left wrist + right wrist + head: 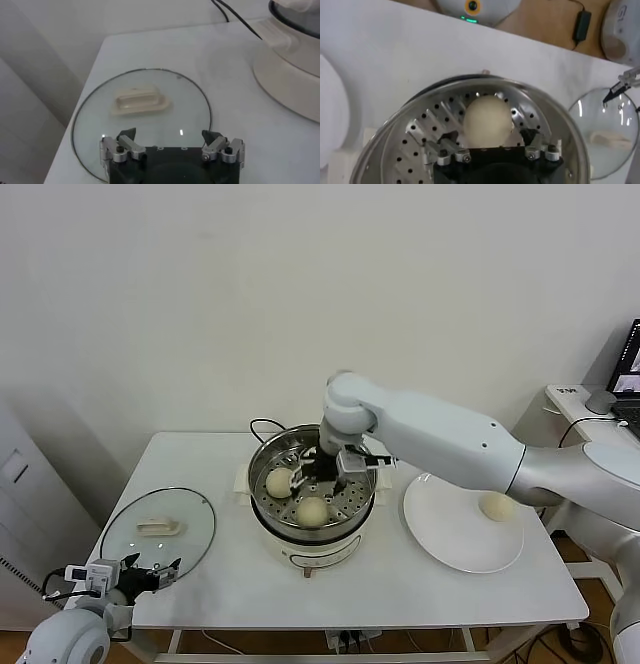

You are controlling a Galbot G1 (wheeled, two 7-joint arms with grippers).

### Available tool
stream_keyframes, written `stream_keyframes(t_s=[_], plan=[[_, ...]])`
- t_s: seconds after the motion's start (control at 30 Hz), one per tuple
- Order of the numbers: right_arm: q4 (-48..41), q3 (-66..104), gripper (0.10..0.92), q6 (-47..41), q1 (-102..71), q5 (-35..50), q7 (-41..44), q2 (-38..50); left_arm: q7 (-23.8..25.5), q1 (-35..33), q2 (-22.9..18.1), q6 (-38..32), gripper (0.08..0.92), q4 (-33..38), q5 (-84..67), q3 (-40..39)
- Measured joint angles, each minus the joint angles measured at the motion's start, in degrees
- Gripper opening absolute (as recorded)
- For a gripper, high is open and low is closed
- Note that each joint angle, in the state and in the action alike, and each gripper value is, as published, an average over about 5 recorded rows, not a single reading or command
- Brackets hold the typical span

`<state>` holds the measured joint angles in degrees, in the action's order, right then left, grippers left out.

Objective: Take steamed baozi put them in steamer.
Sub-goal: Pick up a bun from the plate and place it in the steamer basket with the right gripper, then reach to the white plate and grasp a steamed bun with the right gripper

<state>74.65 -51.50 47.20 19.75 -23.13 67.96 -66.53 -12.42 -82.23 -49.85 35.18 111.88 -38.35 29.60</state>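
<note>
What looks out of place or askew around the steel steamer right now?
Nothing stands out. The round steel steamer sits upright, two cream-white buns rest on its tray, one bun waits on the flat white plate, and the glass lid lies flat.

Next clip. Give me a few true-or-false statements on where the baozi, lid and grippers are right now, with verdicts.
1. Two baozi lie in the steamer. True.
2. The plate holds three baozi. False: only one baozi lies on it.
3. The lid lies flat on the table, left of the steamer. True.
4. The right gripper is over the plate. False: it is inside the steamer, open.
5. The left gripper grips the lid's handle. False: it is open, short of the handle.
</note>
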Motion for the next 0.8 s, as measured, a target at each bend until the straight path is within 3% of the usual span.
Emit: stream_keyframes(t_s=[0.5,0.8], plan=[[-16.9,0.9,0.823,-0.5,7.4,8.0,4.3,8.6,0.0,0.2,0.2,0.1,0.823,0.4,-0.3,0.4],[-26.2,0.5,0.823,-12.8,6.0,12.8,6.7,15.7,0.0,0.0,0.4,0.1,0.823,0.5,-0.4,0.4]])
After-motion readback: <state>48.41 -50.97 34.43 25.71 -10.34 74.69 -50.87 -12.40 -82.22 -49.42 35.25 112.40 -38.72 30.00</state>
